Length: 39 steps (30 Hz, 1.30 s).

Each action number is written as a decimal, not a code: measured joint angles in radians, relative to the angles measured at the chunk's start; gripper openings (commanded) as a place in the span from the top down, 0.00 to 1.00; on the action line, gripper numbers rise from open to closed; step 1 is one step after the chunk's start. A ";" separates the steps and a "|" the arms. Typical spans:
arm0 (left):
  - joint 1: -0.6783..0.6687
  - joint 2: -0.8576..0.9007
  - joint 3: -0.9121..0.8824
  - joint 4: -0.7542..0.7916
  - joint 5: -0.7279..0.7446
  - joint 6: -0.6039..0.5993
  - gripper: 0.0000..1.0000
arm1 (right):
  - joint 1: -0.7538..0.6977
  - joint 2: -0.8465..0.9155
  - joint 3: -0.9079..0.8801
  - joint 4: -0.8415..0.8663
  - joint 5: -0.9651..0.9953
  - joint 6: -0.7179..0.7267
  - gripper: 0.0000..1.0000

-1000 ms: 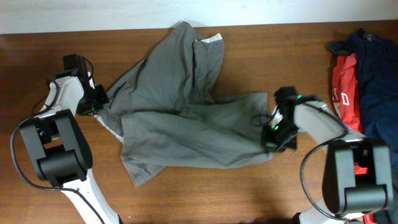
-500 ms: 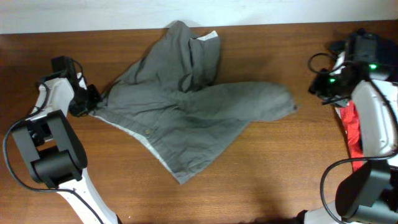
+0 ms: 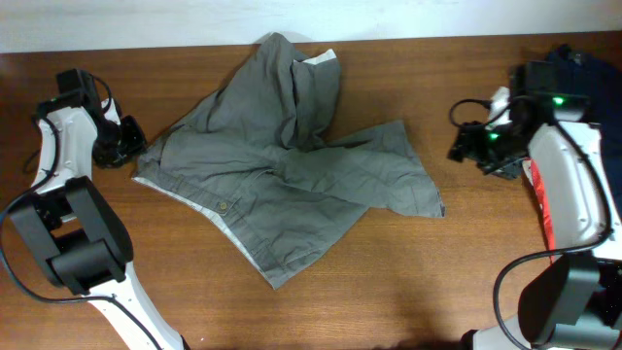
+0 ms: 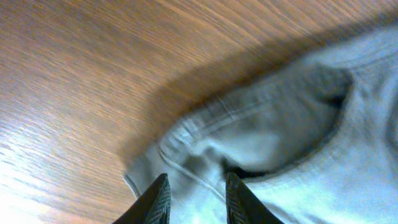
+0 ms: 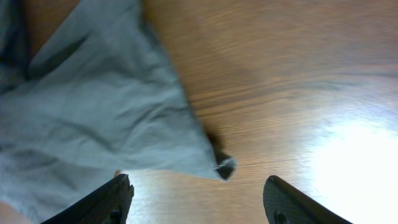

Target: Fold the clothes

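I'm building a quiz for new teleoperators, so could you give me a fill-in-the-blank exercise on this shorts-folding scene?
1. The right gripper has ____ jaws with nothing between them.
2. The left gripper is beside the ____ end of the shorts.
3. The red garment lies on the robot's ____ side.
Missing words: open; waistband; right.

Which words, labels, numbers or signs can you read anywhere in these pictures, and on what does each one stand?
None can be read.
The grey shorts carry no print, only a plain button.
The red garment is mostly covered by the right arm; its visible strip shows no legible lettering.
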 measured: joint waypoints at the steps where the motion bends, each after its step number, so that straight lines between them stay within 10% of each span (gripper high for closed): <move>1: -0.002 0.000 0.012 -0.026 0.016 0.006 0.70 | 0.015 0.000 0.000 0.007 -0.003 -0.002 0.27; 8: -0.085 -0.001 0.047 -0.181 0.067 0.088 0.85 | 0.060 0.043 -0.010 0.067 -0.014 -0.034 0.18; 19: -0.319 -0.233 0.047 -0.369 -0.083 0.105 0.83 | 0.061 0.088 -0.025 0.035 -0.016 -0.051 0.16; 35: -0.733 -0.402 -0.531 -0.211 -0.043 0.027 0.68 | 0.061 0.088 -0.027 0.025 -0.016 -0.054 0.13; 39: -0.766 -0.402 -0.593 -0.176 -0.019 -0.018 0.43 | 0.061 0.088 -0.027 0.025 -0.016 -0.054 0.13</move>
